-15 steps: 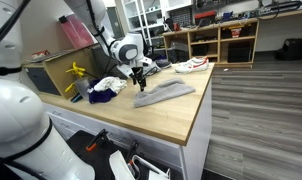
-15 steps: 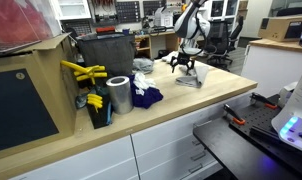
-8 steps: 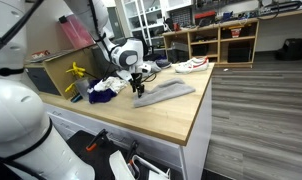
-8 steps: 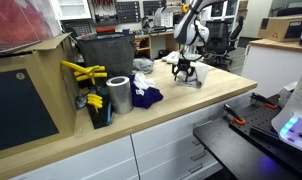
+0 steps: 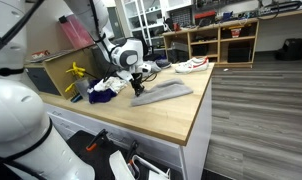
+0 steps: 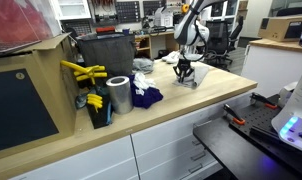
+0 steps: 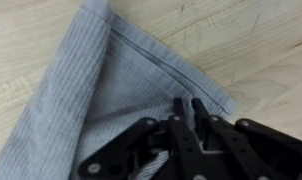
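The jaws of the gripper (image 7: 188, 104) were pressed nearly together. From the wrist view we judged that they pinched a small fold of the grey towel (image 7: 91, 95), close to its stitched hem and one corner. The bite looked shallow to us. Only a thin ridge of cloth sat between the fingertips (image 7: 179, 106), so a quick pull could have let the fabric slide free. The tips also seemed to be down at the level of the wooden counter (image 7: 251, 50). Pressing any lower could have scraped them across the wood.

In both exterior views the gripper (image 5: 138, 87) (image 6: 185, 70) pointed straight down onto one end of the towel (image 5: 167, 93) (image 6: 193, 81). The towel lay flat on the counter, and most of it stretched away from the fingers. We reckoned that a hold at one end would leave that long remainder hanging or dragging, and its weight would tug against so small a pinch.

Farther out, a dark blue cloth (image 6: 143, 97) and a white cloth (image 6: 143, 66) lay near the towel, with a metal can (image 6: 118, 95) just beside the blue one. A sweep that way with the towel trailing could have snagged the cloths or nudged the can. A slip near the counter's edge (image 5: 199, 112) could have sent the towel over it.
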### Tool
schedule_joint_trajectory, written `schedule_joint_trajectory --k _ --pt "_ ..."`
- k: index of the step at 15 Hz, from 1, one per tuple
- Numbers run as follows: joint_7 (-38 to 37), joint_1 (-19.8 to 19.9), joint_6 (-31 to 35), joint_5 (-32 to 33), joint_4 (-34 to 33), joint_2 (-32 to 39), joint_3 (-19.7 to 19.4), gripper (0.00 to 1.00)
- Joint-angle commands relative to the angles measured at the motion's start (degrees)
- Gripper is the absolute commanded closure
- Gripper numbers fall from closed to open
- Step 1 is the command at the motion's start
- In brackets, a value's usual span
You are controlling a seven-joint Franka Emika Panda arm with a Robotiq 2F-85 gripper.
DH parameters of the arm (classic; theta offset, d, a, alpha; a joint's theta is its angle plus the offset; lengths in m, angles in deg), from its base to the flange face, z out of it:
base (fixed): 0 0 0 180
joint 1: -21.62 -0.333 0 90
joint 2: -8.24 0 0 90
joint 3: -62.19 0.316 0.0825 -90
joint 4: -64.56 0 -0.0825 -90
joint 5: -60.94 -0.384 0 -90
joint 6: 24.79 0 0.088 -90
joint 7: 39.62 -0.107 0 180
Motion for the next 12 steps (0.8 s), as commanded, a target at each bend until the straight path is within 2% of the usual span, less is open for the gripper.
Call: schedule_joint_trajectory --k 1,12 --pt "1.12 -1.04 -0.29 0.44 1.08 -1.35 -0.35 1.0" --pt "4.23 -2.1 -0.64 0.27 2.12 -5.94 1.13 0.99"
